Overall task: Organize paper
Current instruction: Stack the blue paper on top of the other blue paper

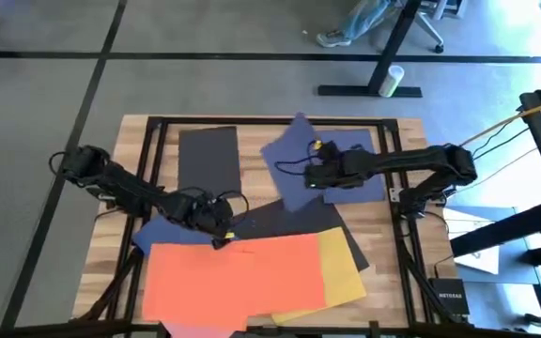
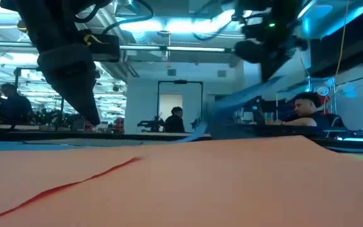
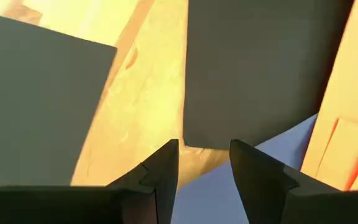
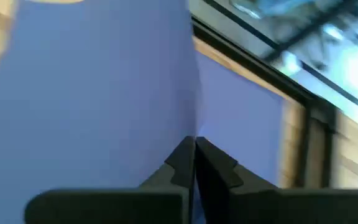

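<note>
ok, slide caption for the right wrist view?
Right end effector shut on a lifted navy blue sheet above the wooden table.

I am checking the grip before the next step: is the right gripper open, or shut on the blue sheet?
Shut on it. In the right wrist view the right gripper has its fingers pressed together, pinching the blue sheet.

A grey floor [image 1: 45, 103] crossed by dark lines is seen around the pale wooden counter [image 1: 383, 239]. A black desk leg [image 1: 383, 56] and a white cup [image 1: 394, 77] stand beyond it. Bright ceiling lights [image 2: 188, 25] and seated people [image 2: 304, 110] are shown in the room behind.
</note>
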`<state>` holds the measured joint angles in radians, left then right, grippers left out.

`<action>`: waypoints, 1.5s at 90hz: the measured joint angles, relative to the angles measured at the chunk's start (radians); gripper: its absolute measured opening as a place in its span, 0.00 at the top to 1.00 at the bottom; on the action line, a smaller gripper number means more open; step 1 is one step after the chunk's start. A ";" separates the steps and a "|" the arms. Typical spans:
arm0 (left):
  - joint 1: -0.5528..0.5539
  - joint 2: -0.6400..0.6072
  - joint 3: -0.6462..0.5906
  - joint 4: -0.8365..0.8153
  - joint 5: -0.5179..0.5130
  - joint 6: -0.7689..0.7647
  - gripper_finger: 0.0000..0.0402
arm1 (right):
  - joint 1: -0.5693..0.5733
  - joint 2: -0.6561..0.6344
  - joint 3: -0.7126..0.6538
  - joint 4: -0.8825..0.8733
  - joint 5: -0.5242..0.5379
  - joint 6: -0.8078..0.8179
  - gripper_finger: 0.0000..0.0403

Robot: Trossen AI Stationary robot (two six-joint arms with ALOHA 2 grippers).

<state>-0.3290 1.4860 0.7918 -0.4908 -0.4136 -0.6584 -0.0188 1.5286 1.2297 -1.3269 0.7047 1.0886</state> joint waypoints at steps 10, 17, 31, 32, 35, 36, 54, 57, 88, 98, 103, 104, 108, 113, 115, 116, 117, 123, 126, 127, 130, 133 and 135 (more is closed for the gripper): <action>0.000 0.000 0.000 0.001 -0.009 0.000 0.68 | -0.001 -0.003 -0.024 -0.118 -0.014 0.069 1.00; 0.000 0.000 0.000 0.005 -0.017 0.000 0.68 | -0.004 -0.003 -0.081 -0.159 -0.016 0.113 1.00; -0.005 0.000 0.000 0.005 -0.019 -0.013 0.68 | -0.037 -0.003 -0.240 -0.147 -0.062 0.199 1.00; -0.006 0.000 0.000 0.005 -0.019 -0.013 0.68 | -0.037 -0.003 -0.251 -0.140 -0.068 0.204 1.00; -0.006 0.000 0.000 0.006 -0.019 -0.014 0.68 | -0.037 -0.003 -0.282 -0.114 -0.088 0.215 1.00; -0.006 0.000 0.000 0.006 -0.019 -0.014 0.68 | -0.038 -0.003 -0.293 -0.103 -0.096 0.218 1.00; -0.006 0.000 0.000 0.010 -0.023 -0.015 0.68 | -0.071 -0.002 -0.453 0.126 -0.235 0.284 1.00; -0.006 0.000 0.000 0.011 -0.028 -0.015 0.68 | -0.069 -0.002 -0.474 0.157 -0.240 0.307 1.00; -0.006 0.000 0.000 0.009 -0.036 -0.010 0.68 | -0.069 -0.002 -0.559 0.172 -0.201 0.523 1.00; -0.006 0.000 0.000 0.008 -0.036 -0.012 0.68 | -0.074 -0.002 -0.559 0.157 -0.169 0.590 1.00; -0.006 0.000 0.000 0.008 -0.036 -0.013 0.68 | -0.079 -0.002 -0.560 0.153 -0.157 0.610 1.00; -0.006 0.000 0.000 0.008 -0.036 -0.013 0.68 | -0.081 -0.002 -0.560 0.153 -0.156 0.612 1.00; -0.010 0.000 0.000 0.007 -0.036 -0.014 0.68 | -0.088 -0.002 -0.560 0.153 -0.153 0.626 1.00; -0.013 0.000 0.000 0.004 -0.036 -0.013 0.68 | -0.089 -0.002 -0.560 0.152 -0.150 0.659 1.00; -0.014 0.000 0.000 0.004 -0.036 -0.013 0.68 | -0.089 -0.002 -0.560 0.150 -0.148 0.670 1.00; -0.015 0.000 0.000 0.004 -0.036 -0.013 0.68 | -0.089 -0.002 -0.560 0.149 -0.148 0.677 1.00; -0.016 0.000 0.000 0.004 -0.036 -0.012 0.68 | -0.089 -0.002 -0.560 0.148 -0.147 0.685 1.00; -0.019 0.000 0.000 0.003 -0.036 -0.014 0.68 | -0.089 -0.002 -0.560 0.143 -0.145 0.725 1.00; -0.021 0.000 0.000 0.003 -0.036 -0.014 0.68 | -0.092 -0.002 -0.560 0.142 -0.136 0.736 1.00; -0.022 0.000 0.000 0.003 -0.036 -0.014 0.68 | -0.094 -0.002 -0.560 0.141 -0.133 0.737 1.00; -0.025 0.000 0.000 0.002 -0.036 -0.014 0.68 | -0.095 -0.002 -0.560 0.139 -0.128 0.739 1.00; -0.029 0.000 0.000 -0.001 -0.036 -0.015 0.68 | -0.097 -0.002 -0.560 0.139 -0.127 0.740 1.00; -0.033 0.000 0.000 -0.002 -0.036 -0.016 0.68 | -0.100 -0.002 -0.560 0.139 -0.125 0.740 1.00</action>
<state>-0.3621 1.4860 0.7918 -0.4924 -0.4496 -0.6740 -0.1193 1.5265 0.6701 -1.1877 0.5798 1.8282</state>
